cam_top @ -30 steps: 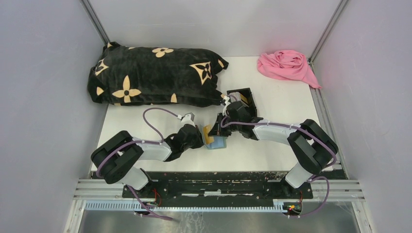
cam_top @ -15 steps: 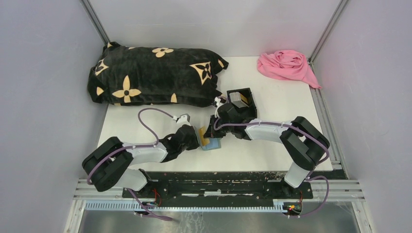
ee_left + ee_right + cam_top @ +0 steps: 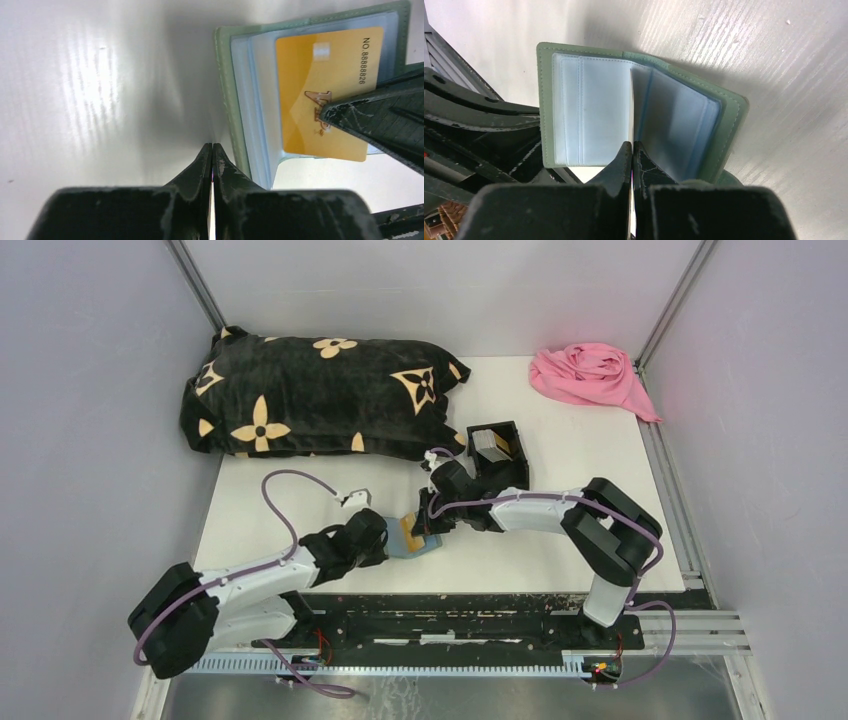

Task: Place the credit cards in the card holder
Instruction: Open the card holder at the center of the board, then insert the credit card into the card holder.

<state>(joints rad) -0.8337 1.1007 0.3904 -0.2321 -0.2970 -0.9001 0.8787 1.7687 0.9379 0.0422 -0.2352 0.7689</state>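
The card holder (image 3: pixel 422 543), lying open on the table (image 3: pixel 560 455) between the two grippers, is found shifted leftward and nearer the front edge than a second ago, with both grippers carried along. A yellow card (image 3: pixel 310 95) is seen among its clear sleeves, long axis running across in front of the left gripper (image 3: pixel 212 150), numbered edge farthest. That gripper is closed on nothing, just beside the holder's edge. The card's edge is pinched by the closed right gripper (image 3: pixel 631 147).
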